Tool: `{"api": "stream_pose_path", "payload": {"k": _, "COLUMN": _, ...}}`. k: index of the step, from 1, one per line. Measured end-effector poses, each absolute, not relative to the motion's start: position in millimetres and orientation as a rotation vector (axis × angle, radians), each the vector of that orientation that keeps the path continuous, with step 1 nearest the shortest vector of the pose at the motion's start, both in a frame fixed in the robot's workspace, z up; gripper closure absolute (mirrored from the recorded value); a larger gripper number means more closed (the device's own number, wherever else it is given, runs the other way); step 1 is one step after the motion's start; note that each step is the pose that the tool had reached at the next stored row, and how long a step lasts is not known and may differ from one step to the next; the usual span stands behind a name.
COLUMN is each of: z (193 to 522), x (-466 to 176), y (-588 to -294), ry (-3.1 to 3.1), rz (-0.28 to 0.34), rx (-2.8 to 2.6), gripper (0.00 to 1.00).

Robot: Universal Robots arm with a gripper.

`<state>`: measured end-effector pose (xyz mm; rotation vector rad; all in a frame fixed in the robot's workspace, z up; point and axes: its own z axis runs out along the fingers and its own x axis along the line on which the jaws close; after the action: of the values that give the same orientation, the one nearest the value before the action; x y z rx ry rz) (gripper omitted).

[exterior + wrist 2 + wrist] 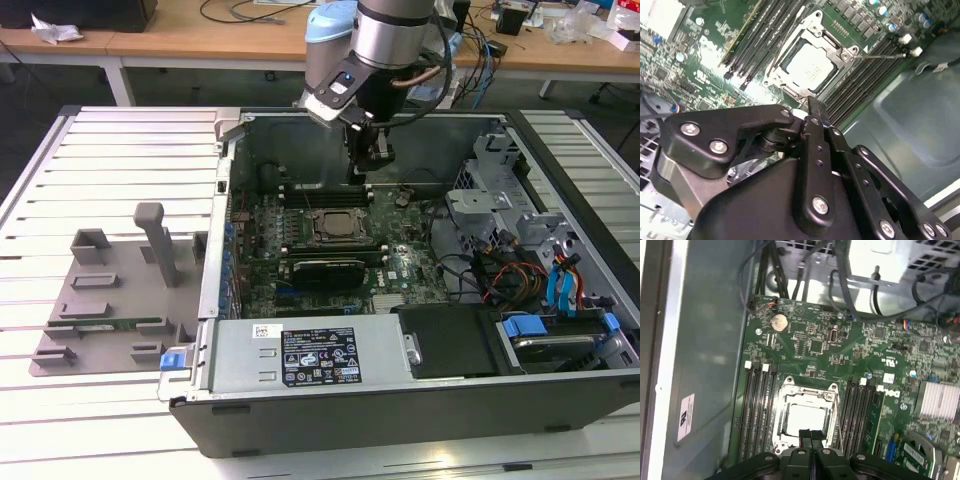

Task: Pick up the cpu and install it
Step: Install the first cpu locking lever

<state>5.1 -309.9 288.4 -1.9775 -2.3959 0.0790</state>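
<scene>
The open computer case (400, 425) holds the motherboard (405, 262). In the board's middle the socket frame (815, 24) already has the cpu (809, 67) lying flat inside it, silvery plate up. The gripper (810, 434) hovers above the socket by one edge of the chip, its fingers pressed together and pinching nothing, and it seems clear of the plate. I judge the placing done and the work now a matter of seating. Any travel here is best kept straight up and down, so the closed tips neither scrape the plate nor tilt the chip.

The grey fixture tray (110, 310) lies outside the case at the exterior view's left. The power supply (300, 355) runs along the near wall, and the drive cage (500, 195) sits at the exterior view's right. Memory slots (860, 87) flank the socket closely. A thin wire lever (885, 56) reaching over them looks the likeliest snag.
</scene>
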Motion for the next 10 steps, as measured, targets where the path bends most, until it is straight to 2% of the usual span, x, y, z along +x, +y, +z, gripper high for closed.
{"api": "stream_pose_path", "payload": {"k": 10, "z": 288.4, "x": 5.1, "y": -309.9, "ry": -2.663, "rz": 0.086, "rx": -1.615, "gripper": 0.89}}
